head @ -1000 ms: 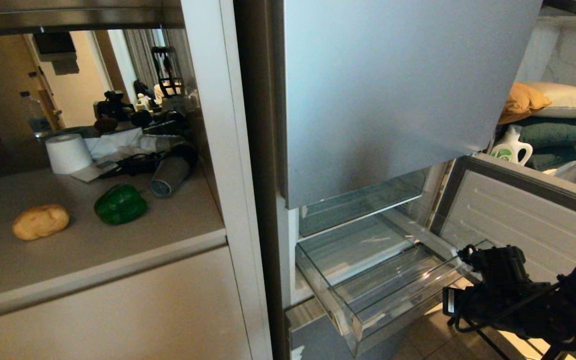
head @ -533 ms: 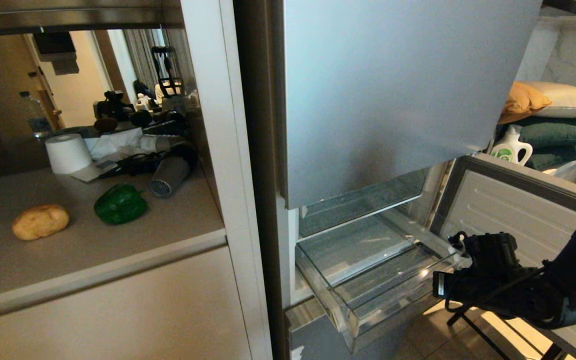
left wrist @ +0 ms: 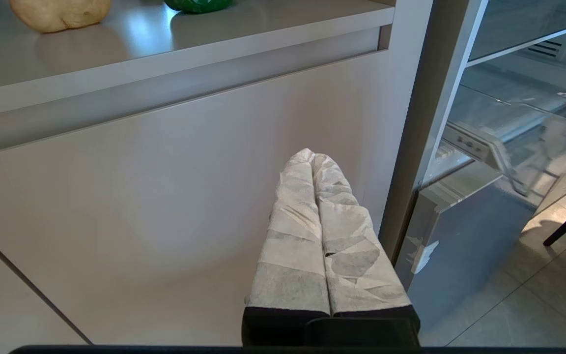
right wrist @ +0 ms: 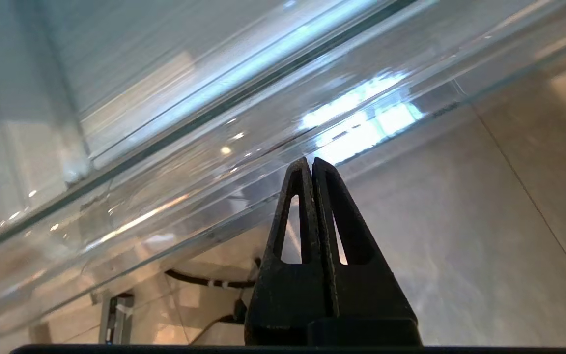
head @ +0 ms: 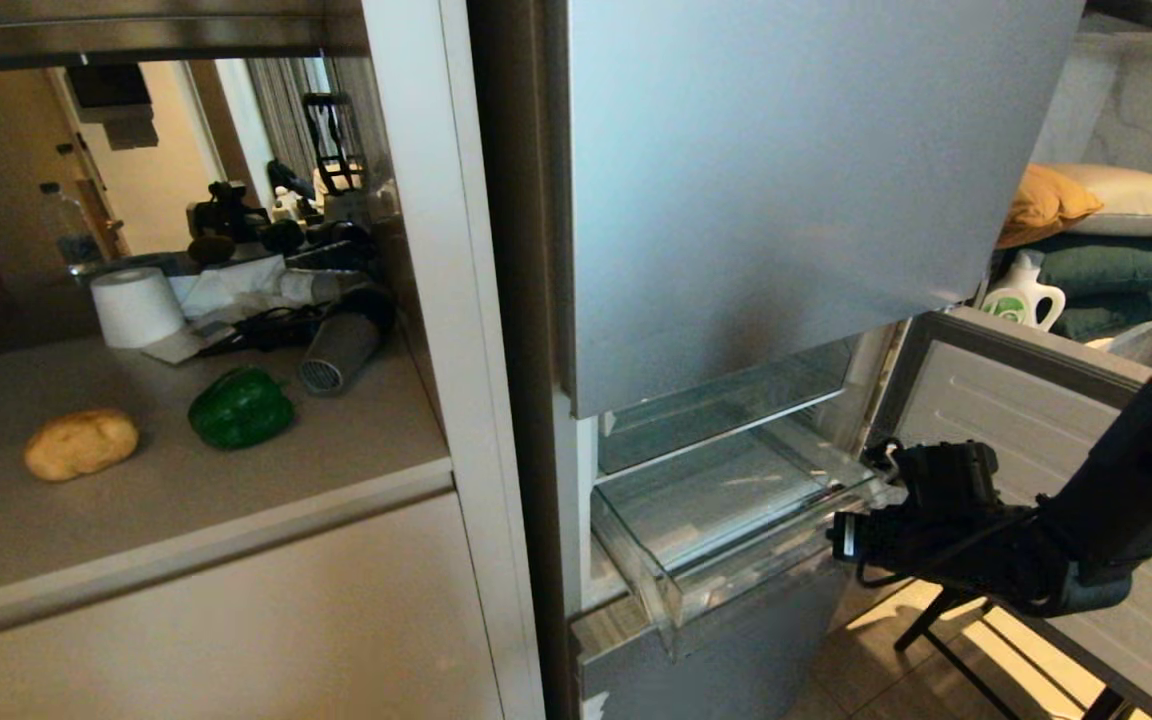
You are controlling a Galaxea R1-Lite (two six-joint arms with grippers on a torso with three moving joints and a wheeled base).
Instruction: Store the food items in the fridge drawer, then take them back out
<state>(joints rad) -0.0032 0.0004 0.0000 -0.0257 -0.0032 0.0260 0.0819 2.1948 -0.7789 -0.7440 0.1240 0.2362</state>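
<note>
A tan potato (head: 81,443) and a green bell pepper (head: 240,407) lie side by side on the grey counter (head: 236,490) left of the fridge. The left wrist view catches both at its edge, the potato (left wrist: 59,12) and the pepper (left wrist: 197,4). The clear fridge drawer (head: 736,565) sticks out a little from the open lower compartment and holds nothing. My right gripper (head: 841,535) is shut, its tips (right wrist: 311,162) against the drawer's transparent front (right wrist: 214,162). My left gripper (left wrist: 311,156), with white-wrapped fingers, is shut and empty, low in front of the cabinet face.
On the counter's back stand a paper roll (head: 136,305), a grey cylinder (head: 336,350) and cables. The lower fridge door (head: 1036,430) hangs open to the right, beside my right arm. A dark stand leg (head: 936,620) crosses the floor. Cushions (head: 1106,230) and a detergent bottle (head: 1026,295) sit behind.
My right gripper has moved left and up toward the fridge, and the drawer has slid part of the way in ahead of it. The potato, the pepper and the left arm have not moved.
</note>
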